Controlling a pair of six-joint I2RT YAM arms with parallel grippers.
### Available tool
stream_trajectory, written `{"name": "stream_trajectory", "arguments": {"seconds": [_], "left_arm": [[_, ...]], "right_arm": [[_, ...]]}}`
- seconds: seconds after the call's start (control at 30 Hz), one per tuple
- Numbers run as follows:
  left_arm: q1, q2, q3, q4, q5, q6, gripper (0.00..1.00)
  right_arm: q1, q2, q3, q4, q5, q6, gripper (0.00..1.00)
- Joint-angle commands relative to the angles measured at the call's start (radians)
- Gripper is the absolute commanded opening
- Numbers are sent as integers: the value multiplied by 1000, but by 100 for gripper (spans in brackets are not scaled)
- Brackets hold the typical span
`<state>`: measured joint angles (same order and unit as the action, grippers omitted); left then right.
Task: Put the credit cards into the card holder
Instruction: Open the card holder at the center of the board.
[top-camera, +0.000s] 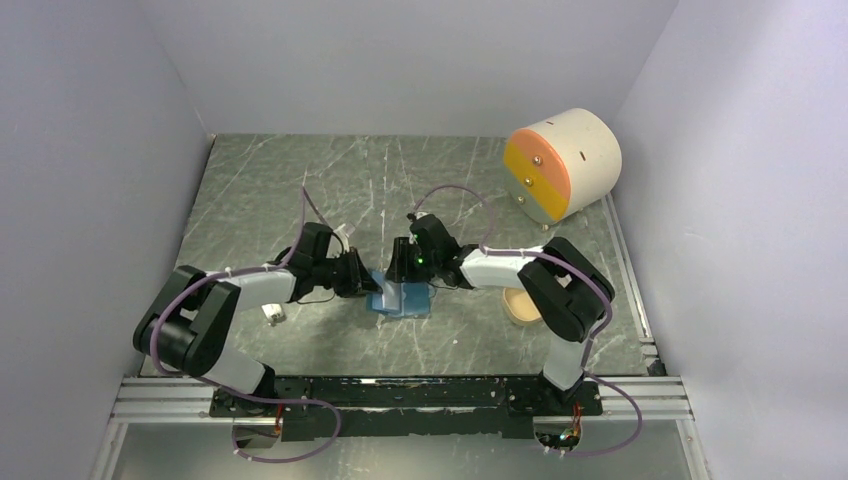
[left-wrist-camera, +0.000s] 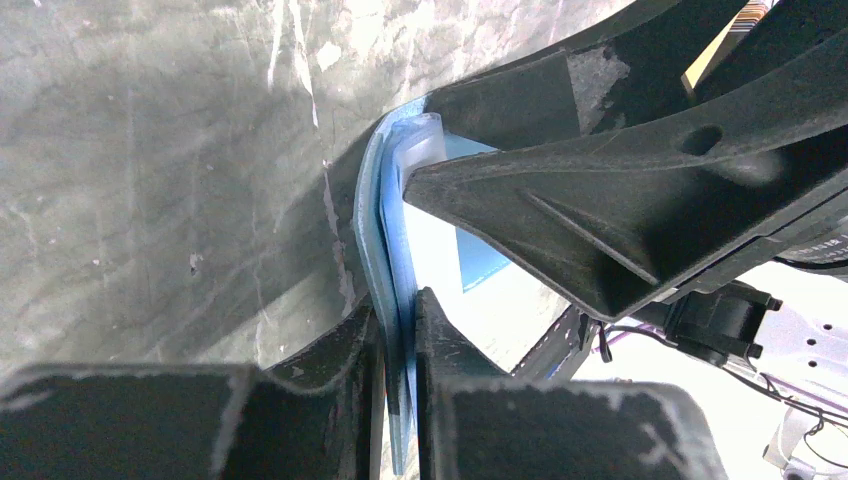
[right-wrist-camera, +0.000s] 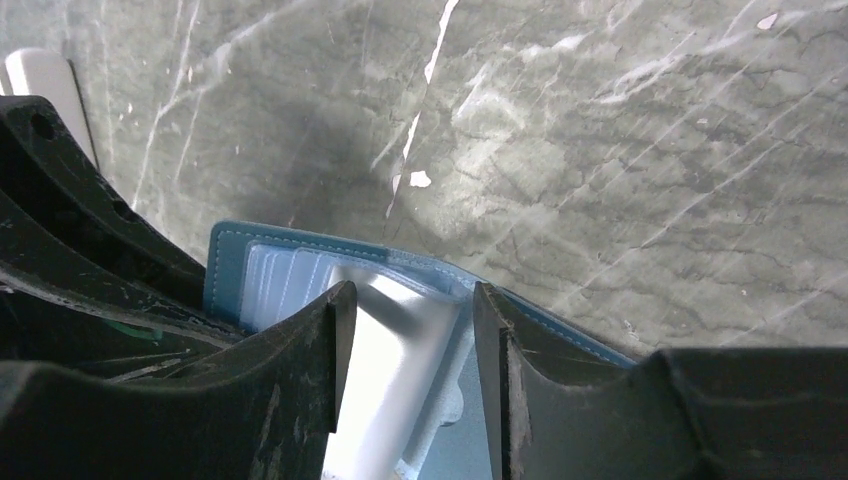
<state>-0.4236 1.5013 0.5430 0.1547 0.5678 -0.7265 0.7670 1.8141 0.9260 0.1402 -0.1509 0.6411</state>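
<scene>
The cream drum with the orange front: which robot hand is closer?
Right. The right gripper is down-left of the cream drum; the left gripper, farther left, pinches the blue card holder.

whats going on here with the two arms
The left gripper is shut on one flap of the blue card holder, holding it open at mid-table. The right gripper is down at the holder's pale inside, with its fingers on either side of a shiny greyish flat piece, probably a credit card meant for a pocket. Whether it actually grips that piece is unclear.
</scene>
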Motion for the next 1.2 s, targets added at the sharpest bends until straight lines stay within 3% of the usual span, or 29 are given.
{"name": "stream_trajectory", "arguments": {"seconds": [0.0, 0.33, 0.57, 0.73, 0.83, 1.17], "left_arm": [[-8, -66, -12, -9, 19, -5, 9], [-8, -180, 13, -132, -70, 5, 9], [-9, -167, 62, -247, -120, 38, 9], [-9, -163, 82, -277, -141, -1, 9], [-9, -146, 110, -331, -172, -27, 9], [-10, -181, 98, -308, -144, -69, 9]], "right_arm": [[2, 4, -3, -153, 111, -77, 50], [3, -82, -37, -214, 213, -80, 47], [13, -232, -69, -150, 94, -12, 47], [106, -269, -38, -172, 160, -16, 62], [158, -236, 24, -268, 232, -26, 64], [220, -165, 57, -238, 213, -5, 70]]}}
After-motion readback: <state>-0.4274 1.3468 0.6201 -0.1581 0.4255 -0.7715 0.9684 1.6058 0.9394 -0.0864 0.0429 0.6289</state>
